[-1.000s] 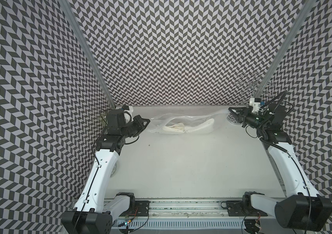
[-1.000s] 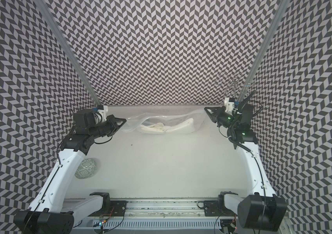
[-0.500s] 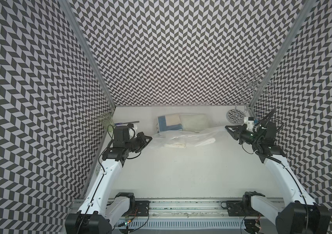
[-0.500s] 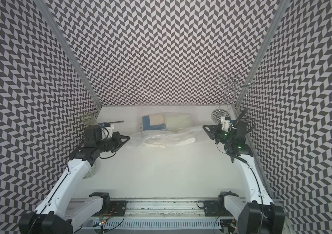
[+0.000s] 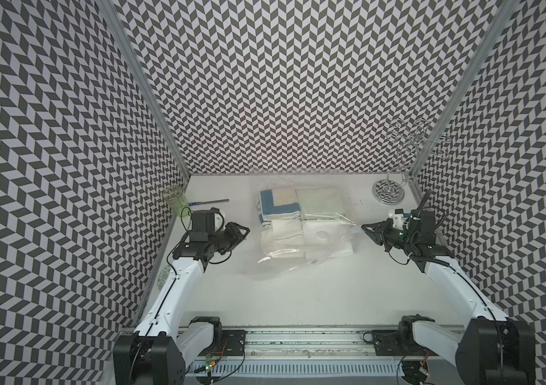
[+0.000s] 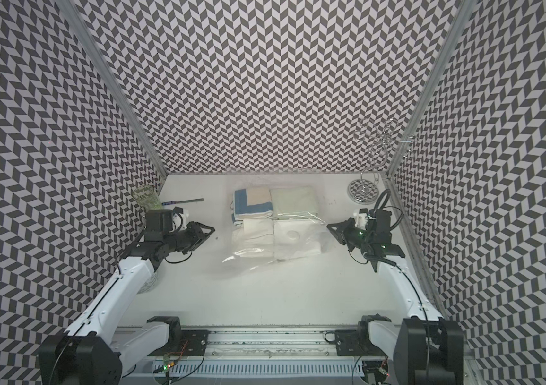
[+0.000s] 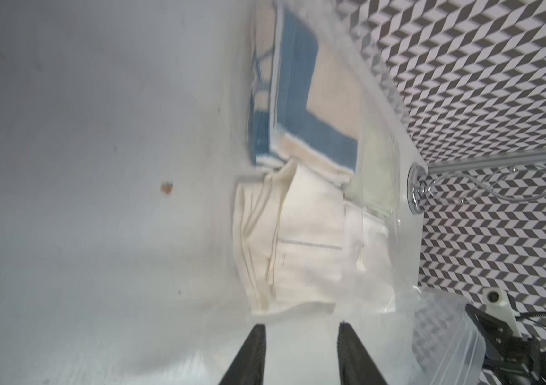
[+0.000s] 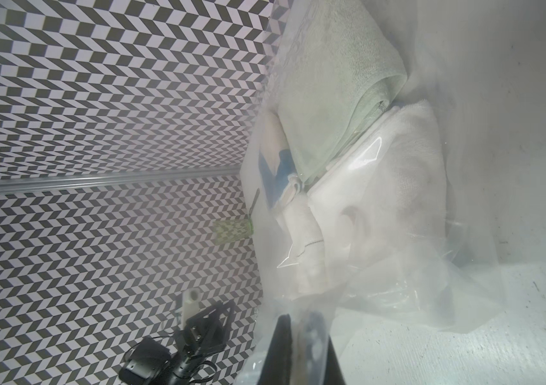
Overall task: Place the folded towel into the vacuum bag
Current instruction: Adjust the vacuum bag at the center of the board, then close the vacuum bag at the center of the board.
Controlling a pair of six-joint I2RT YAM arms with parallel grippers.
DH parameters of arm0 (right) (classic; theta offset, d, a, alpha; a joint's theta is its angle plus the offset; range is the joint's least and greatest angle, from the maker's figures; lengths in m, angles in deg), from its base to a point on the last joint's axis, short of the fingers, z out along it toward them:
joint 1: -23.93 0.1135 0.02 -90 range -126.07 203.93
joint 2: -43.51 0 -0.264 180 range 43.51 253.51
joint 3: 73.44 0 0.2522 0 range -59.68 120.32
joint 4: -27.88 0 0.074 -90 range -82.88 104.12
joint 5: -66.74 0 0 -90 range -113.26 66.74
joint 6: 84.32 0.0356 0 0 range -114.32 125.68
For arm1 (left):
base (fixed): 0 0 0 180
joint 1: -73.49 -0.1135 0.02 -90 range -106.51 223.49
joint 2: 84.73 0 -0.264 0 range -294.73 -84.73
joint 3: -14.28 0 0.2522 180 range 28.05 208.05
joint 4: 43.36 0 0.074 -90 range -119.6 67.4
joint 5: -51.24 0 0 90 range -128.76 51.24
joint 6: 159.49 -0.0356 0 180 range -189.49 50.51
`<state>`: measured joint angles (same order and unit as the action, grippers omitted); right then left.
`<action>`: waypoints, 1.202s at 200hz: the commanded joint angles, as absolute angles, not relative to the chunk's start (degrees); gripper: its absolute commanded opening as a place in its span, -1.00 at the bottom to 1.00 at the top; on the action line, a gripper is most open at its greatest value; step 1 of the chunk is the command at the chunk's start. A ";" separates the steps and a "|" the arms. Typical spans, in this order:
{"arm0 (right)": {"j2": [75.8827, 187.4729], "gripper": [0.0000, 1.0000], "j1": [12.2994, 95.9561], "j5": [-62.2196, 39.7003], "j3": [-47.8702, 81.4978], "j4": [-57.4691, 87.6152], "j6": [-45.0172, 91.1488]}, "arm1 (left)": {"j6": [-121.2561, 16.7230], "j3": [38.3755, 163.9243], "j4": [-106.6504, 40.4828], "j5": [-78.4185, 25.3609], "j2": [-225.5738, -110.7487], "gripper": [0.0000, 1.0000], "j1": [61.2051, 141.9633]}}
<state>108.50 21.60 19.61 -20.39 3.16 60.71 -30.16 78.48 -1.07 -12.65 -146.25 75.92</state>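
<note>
The vacuum bag [image 5: 285, 263] lies crumpled on the table, clear and glossy, its round white valve [image 5: 323, 236] facing up. Under its plastic sit several folded towels in a block: a cream towel [image 7: 308, 240] at the near left, a white one beside it, a blue-and-beige one [image 5: 280, 203] and a pale green one [image 5: 320, 201] behind. My left gripper [image 5: 244, 230] stands open just left of the cream towel, nothing between its fingers [image 7: 254, 346]. My right gripper [image 5: 365, 227] is shut on the bag's right edge; in the right wrist view, plastic wraps this gripper [image 8: 301, 321].
A green glass [image 5: 174, 197] and a thin stick [image 5: 209, 202] stand at the back left. A chrome wire stand [image 5: 390, 191] occupies the back right corner. A patterned disc [image 5: 163, 275] lies under my left arm. Patterned walls close in on three sides.
Both arms came down and toward the front with the bag. The bag now lies over the towels, and my left gripper has opened and let go of it.
</note>
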 commanded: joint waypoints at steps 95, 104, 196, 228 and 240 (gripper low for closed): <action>104.04 -0.95 20.97 21.32 -14.06 3.61 64.20 | -64.39 107.18 0.80 -28.73 -163.76 0.22 122.36; 103.06 -0.95 20.57 21.87 -14.16 3.31 64.46 | -65.73 107.03 0.49 -29.83 -165.05 0.23 125.18; 99.67 -0.94 18.06 23.64 -15.60 2.17 64.83 | -73.66 106.31 2.42 -52.02 -175.43 0.45 137.92; 99.98 -0.94 17.86 24.46 -15.56 2.82 65.09 | -75.10 103.21 -0.96 -53.61 -174.39 0.23 138.68; 100.01 -0.94 17.86 24.64 -15.34 3.20 65.35 | -76.13 101.66 -1.79 -54.25 -174.46 0.07 138.74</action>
<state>100.66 18.38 23.33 -15.76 -0.84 64.90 -73.43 104.34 0.83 -50.62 -175.71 138.02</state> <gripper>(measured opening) 0.076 0.606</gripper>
